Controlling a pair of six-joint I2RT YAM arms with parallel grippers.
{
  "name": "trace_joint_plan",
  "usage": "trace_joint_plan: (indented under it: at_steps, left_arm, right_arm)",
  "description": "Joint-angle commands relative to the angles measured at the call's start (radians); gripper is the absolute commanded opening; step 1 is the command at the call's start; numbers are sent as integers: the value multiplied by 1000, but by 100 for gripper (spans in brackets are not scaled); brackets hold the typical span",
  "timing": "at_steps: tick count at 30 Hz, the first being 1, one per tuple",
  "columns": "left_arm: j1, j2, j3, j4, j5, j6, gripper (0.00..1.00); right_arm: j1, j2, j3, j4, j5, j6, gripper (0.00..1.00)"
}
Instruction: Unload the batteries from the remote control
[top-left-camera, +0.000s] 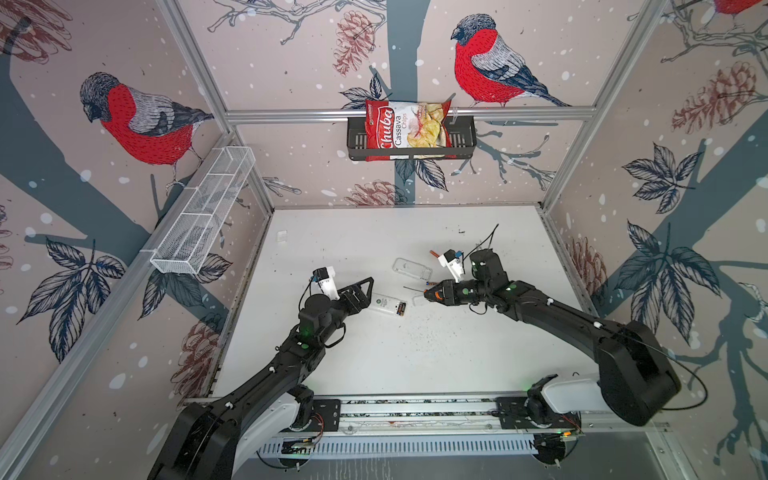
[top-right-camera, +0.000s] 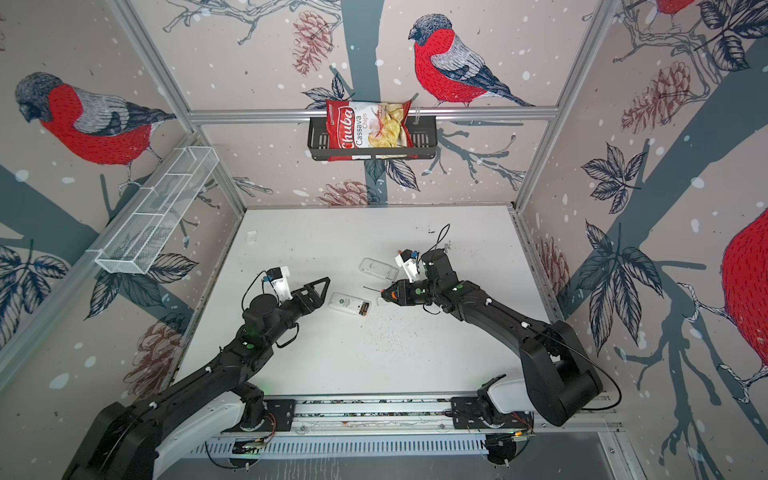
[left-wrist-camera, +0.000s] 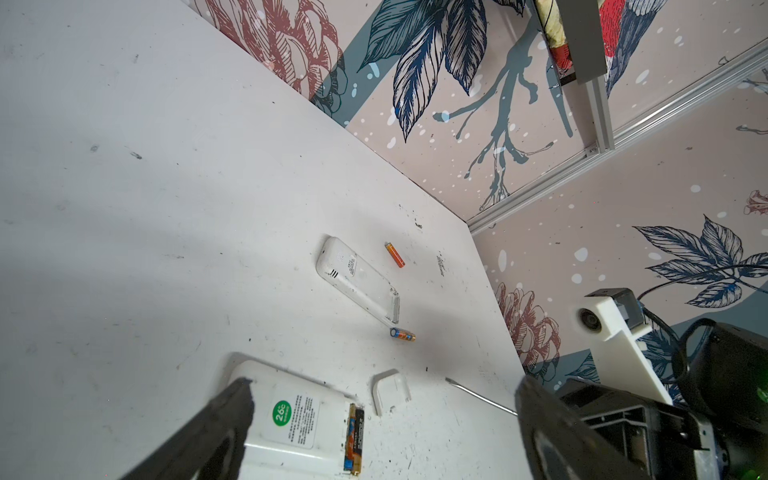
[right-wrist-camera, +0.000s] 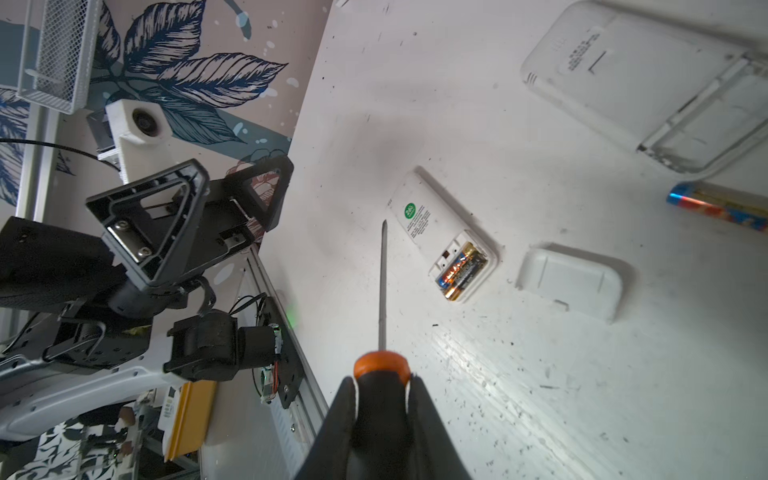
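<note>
A small white remote control (top-left-camera: 385, 304) (left-wrist-camera: 291, 419) with a green sticker lies back up, its compartment uncovered. Two batteries (left-wrist-camera: 354, 436) (right-wrist-camera: 463, 269) sit side by side in it. My left gripper (top-left-camera: 362, 293) (left-wrist-camera: 386, 388) hangs open well above its near end. My right gripper (top-left-camera: 430, 294) (right-wrist-camera: 382, 388) is shut on an orange-and-black screwdriver (right-wrist-camera: 381, 365) whose shaft (right-wrist-camera: 383, 282) points beside the remote. A blue-and-gold battery (left-wrist-camera: 402, 334) and an orange one (left-wrist-camera: 395, 254) lie loose on the table.
The loose white battery cover (left-wrist-camera: 390, 390) (right-wrist-camera: 569, 282) lies between the grippers. A second, larger white remote (top-left-camera: 411, 268) (left-wrist-camera: 357, 282) with an empty open compartment lies farther back. A chips bag in a black basket (top-left-camera: 411, 143) hangs on the back wall, and a wire basket (top-left-camera: 203, 216) on the left wall.
</note>
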Motion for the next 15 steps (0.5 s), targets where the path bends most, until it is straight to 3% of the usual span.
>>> trace_joint_plan:
  at_steps: [1, 8, 15]
  left_arm:
    - [2, -2, 2, 15, 7, 10, 98]
    - [4, -5, 5, 4, -2, 12, 98]
    - [8, -8, -10, 13, 3, 17, 98]
  right_arm:
    - [-1, -10, 4, 0, -27, -42, 2]
    - [-40, 44, -38, 83, -176, 57, 3]
    - [-78, 62, -62, 133, -242, 115, 2]
